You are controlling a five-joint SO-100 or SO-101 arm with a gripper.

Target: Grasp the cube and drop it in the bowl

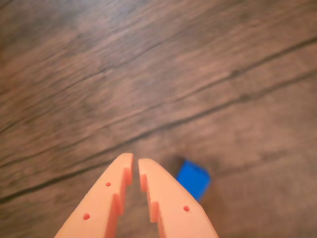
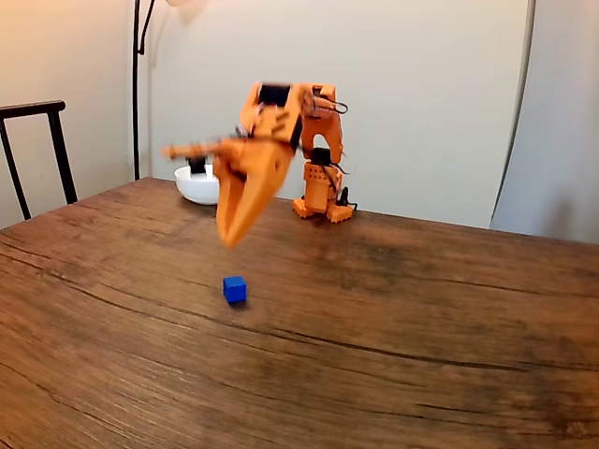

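Cube [image 2: 235, 289]: lower centre of the tabletop [image 2: 421, 327]. Likely light, rigid, smooth; grip two opposite flat faces. Claw [image 1: 135, 163]: nearly closed, empty, above it.

Quick headcount from where I'm standing, nothing fancy:

- one orange arm [image 2: 314, 140] on the table, bolted down at the back
- one gripper [image 2: 229, 238] on it, with two fingers [image 1: 106, 198] that you can count in the wrist view
- one little blue cube [image 2: 235, 289]
- one white bowl [image 2: 198, 187], far end of the table
- one wooden table [image 2: 421, 327]
- one dark chair [image 2: 37, 150] at the left in the fixed view
- one thin black stand [image 2: 137, 84] against the wall
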